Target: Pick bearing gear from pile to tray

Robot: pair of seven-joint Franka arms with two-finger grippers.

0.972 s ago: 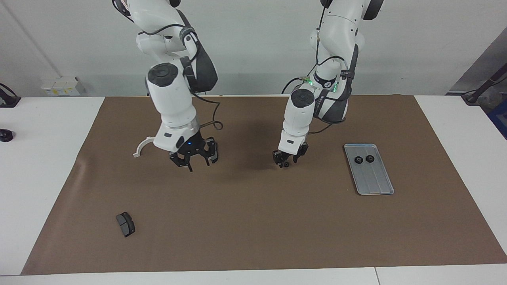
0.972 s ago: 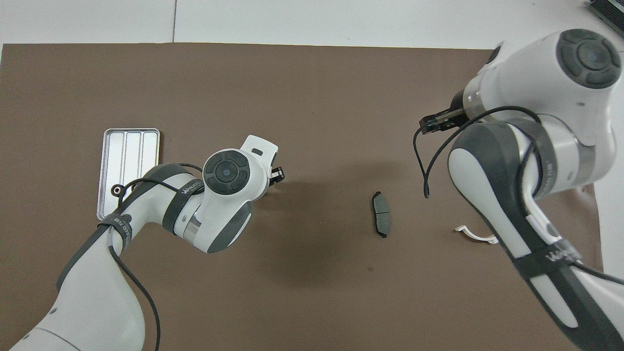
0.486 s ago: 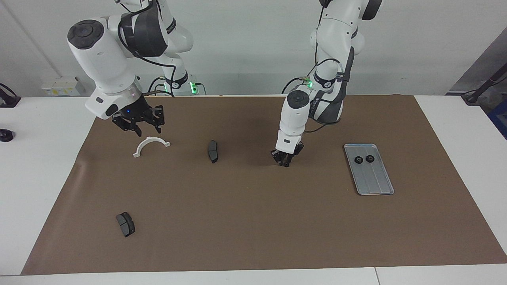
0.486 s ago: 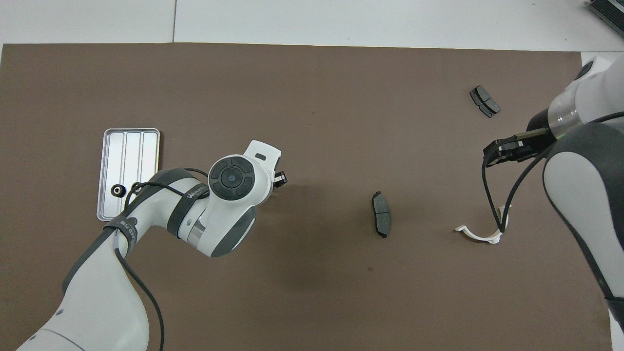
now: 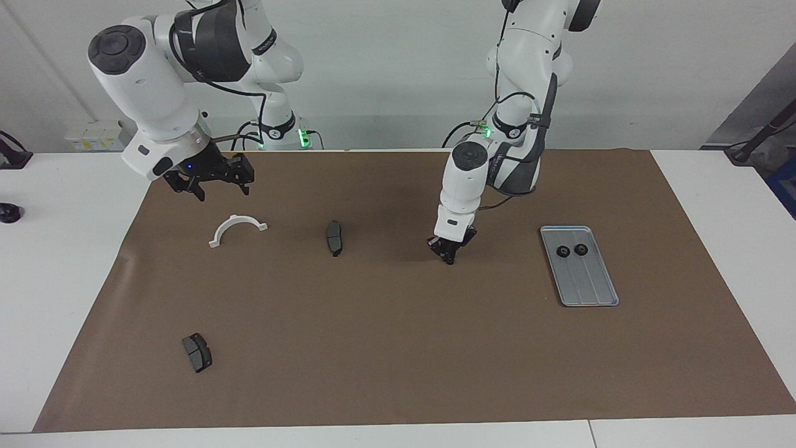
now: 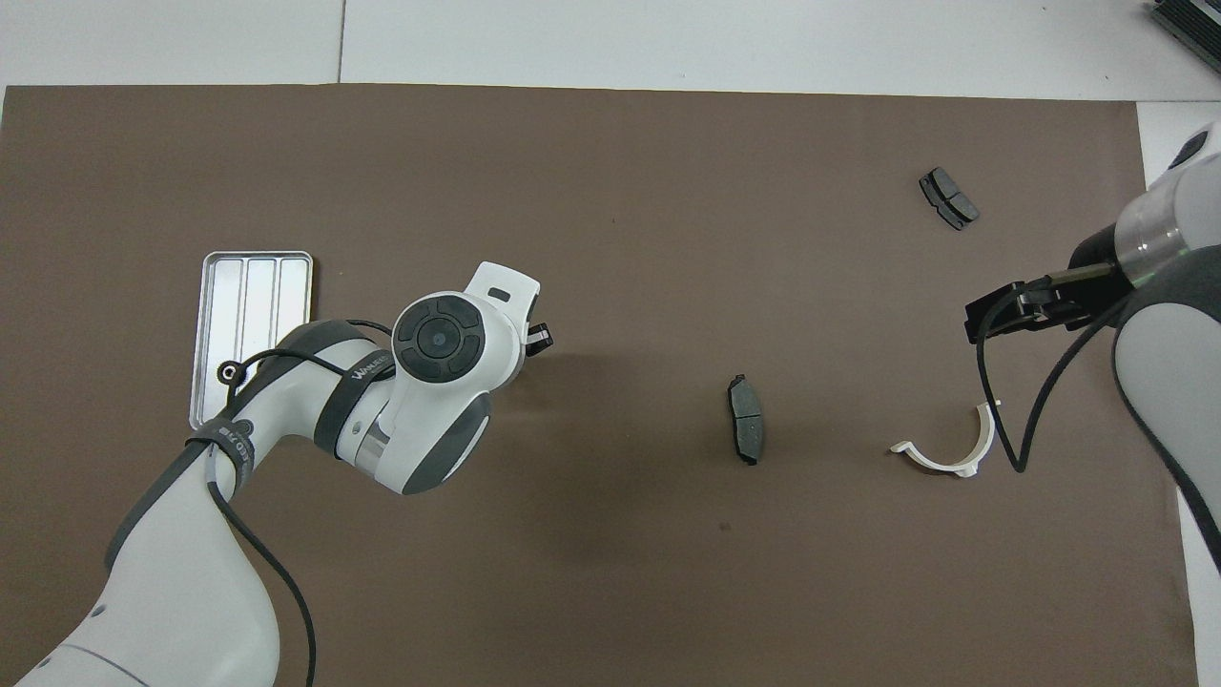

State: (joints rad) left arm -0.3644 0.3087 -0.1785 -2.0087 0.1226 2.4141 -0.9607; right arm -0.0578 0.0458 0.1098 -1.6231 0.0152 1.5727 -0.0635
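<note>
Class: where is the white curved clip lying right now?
The white curved clip lies on the brown mat toward the right arm's end, beside the dark brake pad.

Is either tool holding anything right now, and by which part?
The left tool is shut low over the mat; anything between its tips cannot be told. The right tool holds nothing.

A robotics lab: two white arms (image 5: 472, 180) stand at a white surface (image 5: 715, 186) covered by a brown mat (image 5: 398, 348), against a bare pale wall (image 5: 385, 62), with cables (image 5: 472, 127) and green status lights at the arm bases.
</note>
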